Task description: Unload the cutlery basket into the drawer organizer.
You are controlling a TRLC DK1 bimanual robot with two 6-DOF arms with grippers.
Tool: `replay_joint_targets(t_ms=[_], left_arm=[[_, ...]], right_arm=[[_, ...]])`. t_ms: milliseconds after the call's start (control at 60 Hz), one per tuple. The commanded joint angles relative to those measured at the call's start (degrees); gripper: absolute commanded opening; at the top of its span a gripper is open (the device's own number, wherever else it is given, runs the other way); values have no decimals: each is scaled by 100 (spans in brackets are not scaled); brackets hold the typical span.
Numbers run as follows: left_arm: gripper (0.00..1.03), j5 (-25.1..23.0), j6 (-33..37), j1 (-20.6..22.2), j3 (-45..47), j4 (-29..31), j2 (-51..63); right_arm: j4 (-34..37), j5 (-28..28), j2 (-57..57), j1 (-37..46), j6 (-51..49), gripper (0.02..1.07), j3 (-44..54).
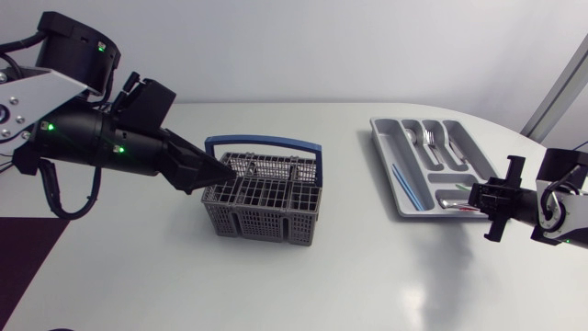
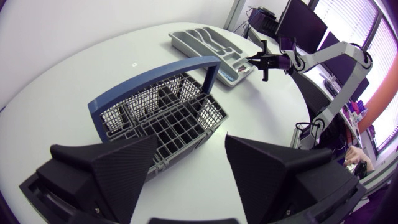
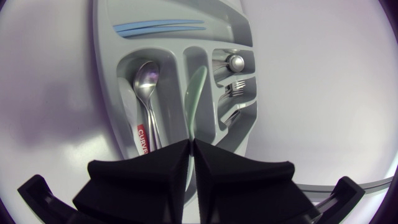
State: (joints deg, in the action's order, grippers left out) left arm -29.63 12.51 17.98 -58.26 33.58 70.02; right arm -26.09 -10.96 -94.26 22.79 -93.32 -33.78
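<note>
Two places matter now: the basket [image 1: 265, 219] near the middle of the table [image 1: 367, 276], and the organizer [image 1: 386, 138] well apart from it on my right side. My left fingers [image 2: 191, 146] are spread wide open and hold nothing. They point at the near side of the basket, just below its blue handle [image 2: 149, 81]. From here, I see no cutlery in its compartments, but the deep cells could hide a piece.

My right fingers [image 3: 191, 144] are pressed together, just above the near end of the organizer. A pale green piece [image 3: 196, 87] lies in the middle compartment, and its end goes to my fingertips; I cannot tell if I pinch it or only touch it. A spoon [image 3: 146, 81] lies in the compartment beside it, forks [image 3: 236, 93] on the other side, and thin blue sticks [image 3: 158, 27] in the far one.

I think the risks are these. If my right fingers pull back while they grip the green piece, it may come out again or fall across the divider. If they go lower, they may tip the light organizer. My left fingers are very close to the basket; a push forward may slide it or catch the handle.
</note>
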Motion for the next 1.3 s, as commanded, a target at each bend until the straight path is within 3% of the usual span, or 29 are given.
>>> replay_joint_targets(t_ms=[0,217,383,500,833,983,1283], left_arm=[[80,10,102,-57,183,34,-85],[81,10,102,-66,201,78,-173],[81,10,129,-181,227,96,-234],[81,10,173,-286,262,140,-340],[81,10,533,-972,403,263,-489],[81,1,709,-1235,588,149,-472],[80,10,920,-1508,913,-458,117]], right_arm=[[-186,103,-163,-73,-275,33,240],[-388,261,-189,-169,-310,71,451],[-362,279,-5,-169,-266,88,478],[-142,270,522,-213,-37,91,530],[2459,156,2860,-1329,1764,94,293],[3321,164,3282,-2094,2881,94,56],[3751,340,3063,-3544,4770,94,-287]])
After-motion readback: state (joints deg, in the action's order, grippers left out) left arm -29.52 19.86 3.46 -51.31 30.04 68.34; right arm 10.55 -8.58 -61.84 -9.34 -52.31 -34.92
